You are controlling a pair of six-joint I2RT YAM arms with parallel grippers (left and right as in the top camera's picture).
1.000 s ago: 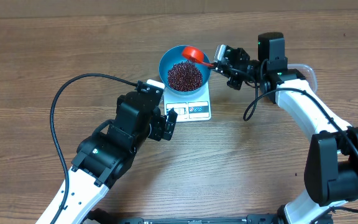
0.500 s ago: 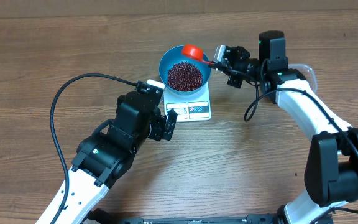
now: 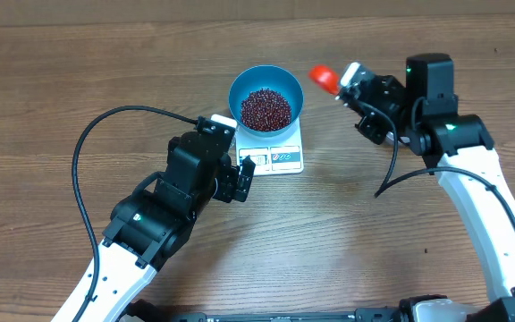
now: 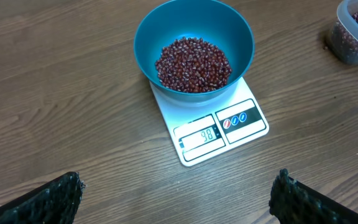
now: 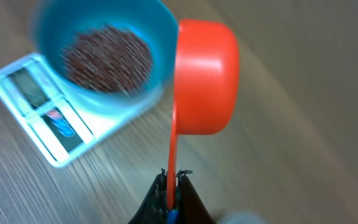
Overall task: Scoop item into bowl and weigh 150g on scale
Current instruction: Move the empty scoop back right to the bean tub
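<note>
A blue bowl (image 3: 265, 98) of red beans stands on a white scale (image 3: 275, 157). In the left wrist view the bowl (image 4: 193, 50) is ahead, and the scale (image 4: 229, 127) display reads 98. My right gripper (image 3: 351, 82) is shut on the handle of a red scoop (image 3: 323, 76), held in the air to the right of the bowl. The right wrist view shows the scoop (image 5: 207, 78) turned on its side past my right gripper (image 5: 173, 180), with the bowl (image 5: 98, 53) to its left. My left gripper (image 3: 244, 174) stands open in front of the scale, its jaws wide apart (image 4: 176, 196).
A clear container of red beans (image 4: 356, 28) stands on the wooden table to the right of the bowl; my right arm (image 3: 468, 170) covers it in the overhead view. A black cable (image 3: 97, 134) loops at the left.
My right gripper has carried the red scoop to the right, from over the bowl's rim to clear of it. The left arm has not moved.
</note>
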